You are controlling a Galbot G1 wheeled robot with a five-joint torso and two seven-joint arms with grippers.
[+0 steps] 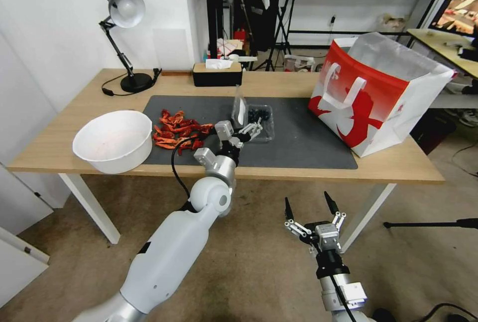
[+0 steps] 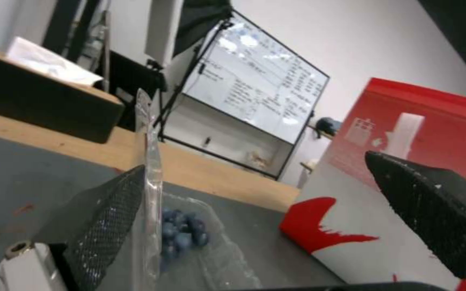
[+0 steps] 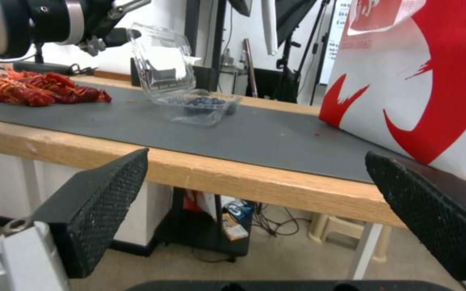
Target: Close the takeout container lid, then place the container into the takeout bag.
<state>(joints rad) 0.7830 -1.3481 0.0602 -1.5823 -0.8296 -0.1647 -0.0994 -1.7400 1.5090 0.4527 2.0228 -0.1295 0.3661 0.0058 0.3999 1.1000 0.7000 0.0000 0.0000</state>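
A small clear thin-plastic clamshell takeout container (image 1: pixel 261 119) with dark blueberries inside sits on a dark grey mat (image 1: pixel 298 138) near the middle of the light wooden desk (image 1: pixel 398 165). Its clear hinged lid (image 1: pixel 239 108), bearing a white label, stands nearly upright on the side toward the robot's left. The left end effector (image 1: pixel 247 132) is at the container with its black fingers spread apart; in the left wrist view one textured finger (image 2: pixel 106 226) lies just beside the raised lid (image 2: pixel 149 169), the other well out toward the bag, with the berries between them.

The large paper takeout bag (image 1: pixel 371 95), red front with a white design, white sides and flat white handles, stands open on the robot's right end of the desk, apart from the container, with bare mat between them. To the container's left lies a heap of red crayfish shells (image 1: pixel 177 130) on the mat, then a white round bowl (image 1: pixel 113 140) at the desk's near edge. A black desk lamp (image 1: pixel 124 38) and a black tissue box (image 1: pixel 217 73) stand along the far edge by the white wall.

The right end effector (image 1: pixel 311 217) hangs released, fingers wide, below the desk's front edge over the brownish floor. Behind are tripods and a whiteboard (image 2: pixel 255 89).
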